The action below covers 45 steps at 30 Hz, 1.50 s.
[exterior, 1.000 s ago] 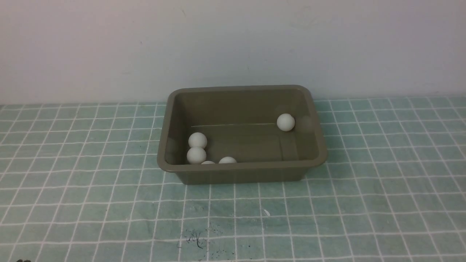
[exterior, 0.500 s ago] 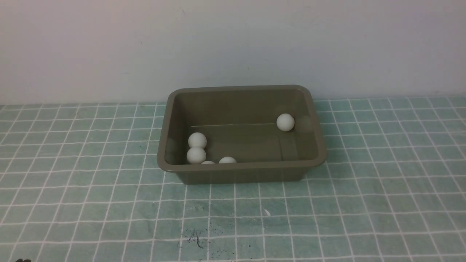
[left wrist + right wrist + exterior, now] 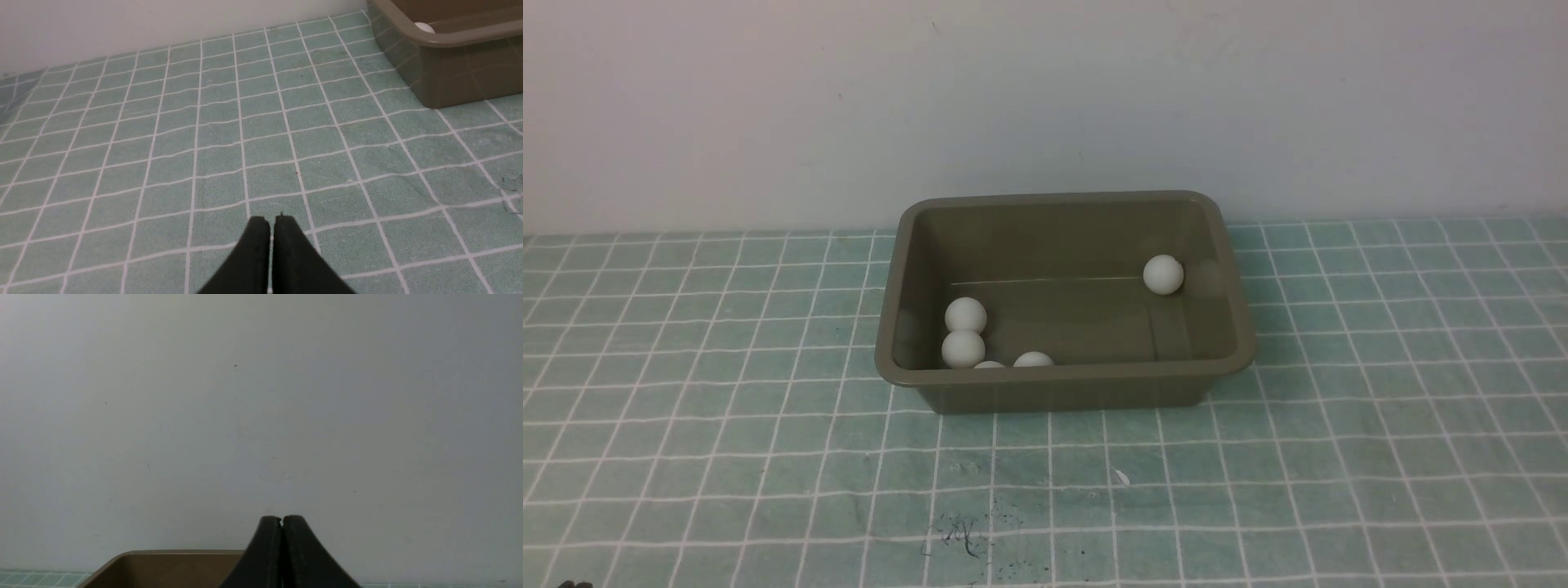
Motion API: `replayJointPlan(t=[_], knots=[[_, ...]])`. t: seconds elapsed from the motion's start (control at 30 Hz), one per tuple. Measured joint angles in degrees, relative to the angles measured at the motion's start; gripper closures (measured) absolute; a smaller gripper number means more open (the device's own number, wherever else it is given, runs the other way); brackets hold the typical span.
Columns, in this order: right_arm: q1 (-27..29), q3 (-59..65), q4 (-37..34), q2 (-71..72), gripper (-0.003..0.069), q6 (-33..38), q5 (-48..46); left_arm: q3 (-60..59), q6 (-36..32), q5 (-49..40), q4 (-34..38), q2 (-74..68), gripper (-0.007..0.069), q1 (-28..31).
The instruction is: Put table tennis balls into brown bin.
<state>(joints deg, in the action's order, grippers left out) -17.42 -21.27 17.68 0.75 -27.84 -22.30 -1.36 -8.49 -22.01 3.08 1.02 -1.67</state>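
Wall: a plain, pale grey-white wall (image 3: 1045,98) stands behind everything, with a few tiny dark specks and faint scuffs.
Worktop: the worktop is covered by a soft green cloth (image 3: 686,392) with thin white lines that make squares.
Cloth marks: some small black scribbles (image 3: 960,535) sit near the front edge, and one little white fleck (image 3: 1122,477) is close by.
Light: even and soft, with only weak shadows.

A table covered by a green cloth with a white grid (image 3: 727,425) carries the brown bin (image 3: 1062,390), set just toward twelve o'clock of centre.
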Motion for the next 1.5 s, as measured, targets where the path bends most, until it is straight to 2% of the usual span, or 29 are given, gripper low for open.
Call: replayJointPlan(t=[0.2,0.3,0.4,0.5,0.7,0.83,1.5], knots=[[0.0,0.0,-15.01,0.0,0.0673,15.6,0.0,0.0,0.0,0.0,0.0,0.0,0.0629,0.0],[0.0,0.0,-18.29,0.0,0.0673,19.73,-0.06,0.0,0.0,0.0,0.0,0.0,0.0629,0.0],[0.26,0.27,-18.64,0.0,0.0673,21.6,-0.31,0.0,0.0,0.0,0.0,0.0,0.0629,0.0],[3.26,1.99,-18.33,0.0,0.0673,22.36,-0.46,0.0,0.0,0.0,0.0,0.0,0.0629,0.0],[15.23,13.57,-17.68,0.0,0.0673,22.59,-0.51,0.0,0.0,0.0,0.0,0.0,0.0629,0.0],[17.93,21.77,-16.58,0.0,0.0673,22.59,-1.05,0.0,0.0,0.0,0.0,0.0,0.0629,0.0],[18.07,22.36,-15.43,-0.06,0.0673,22.59,-0.04,0.0,0.0,0.0,0.0,0.0,0.0629,0.0]])
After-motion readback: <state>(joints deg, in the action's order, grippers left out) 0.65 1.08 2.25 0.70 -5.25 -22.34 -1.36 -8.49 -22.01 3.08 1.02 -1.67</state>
